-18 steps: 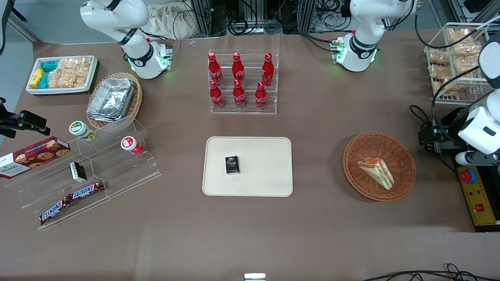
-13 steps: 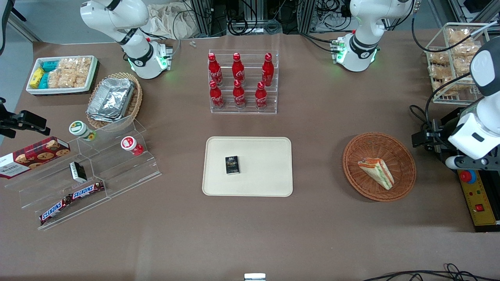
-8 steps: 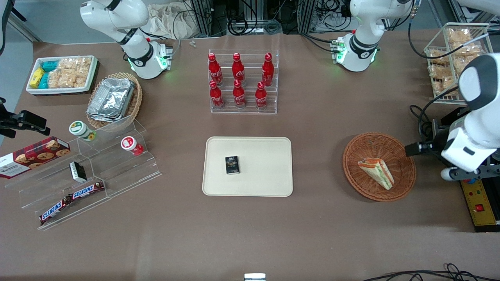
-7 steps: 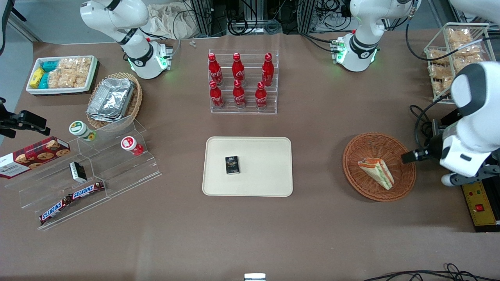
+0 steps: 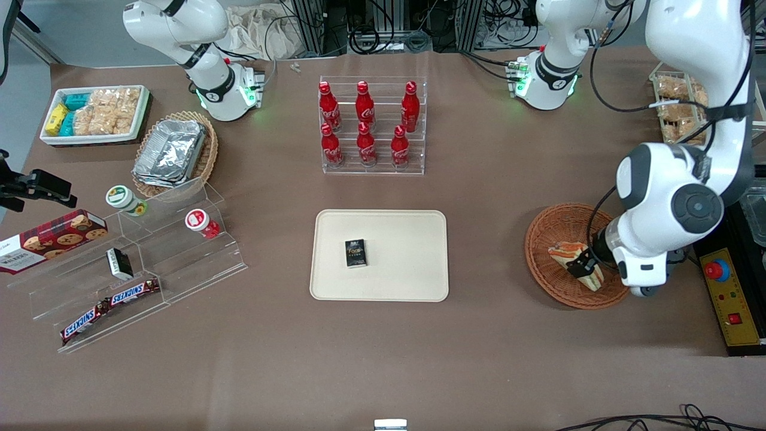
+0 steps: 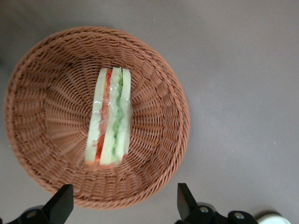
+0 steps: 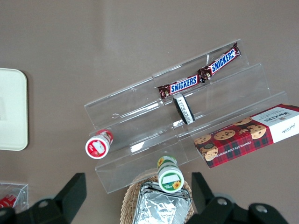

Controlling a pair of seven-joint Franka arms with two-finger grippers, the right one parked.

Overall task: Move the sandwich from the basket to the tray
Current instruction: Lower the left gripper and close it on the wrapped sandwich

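The sandwich (image 5: 563, 251) lies in the round reddish-brown wicker basket (image 5: 556, 220), toward the working arm's end of the table. In the left wrist view the sandwich (image 6: 110, 116) lies on edge in the middle of the basket (image 6: 156, 95), showing red and green filling. My left gripper (image 5: 581, 263) hangs over the basket well above the sandwich, apart from it. It is open and empty in the left wrist view (image 6: 124, 205), with its fingers spread wide near the basket's rim. The cream-beige tray (image 5: 401, 269) lies at the table's middle.
A small black box (image 5: 355, 252) lies on the tray. A clear rack of red bottles (image 5: 372, 127) stands farther from the camera than the tray. A yellow control box (image 5: 727, 296) sits beside the basket at the table's end. A wire rack of snack packets (image 5: 676, 102) stands near it.
The left arm has swung in from the table's end, and its gripper has moved over the basket to well above the sandwich. The sandwich and basket have not moved.
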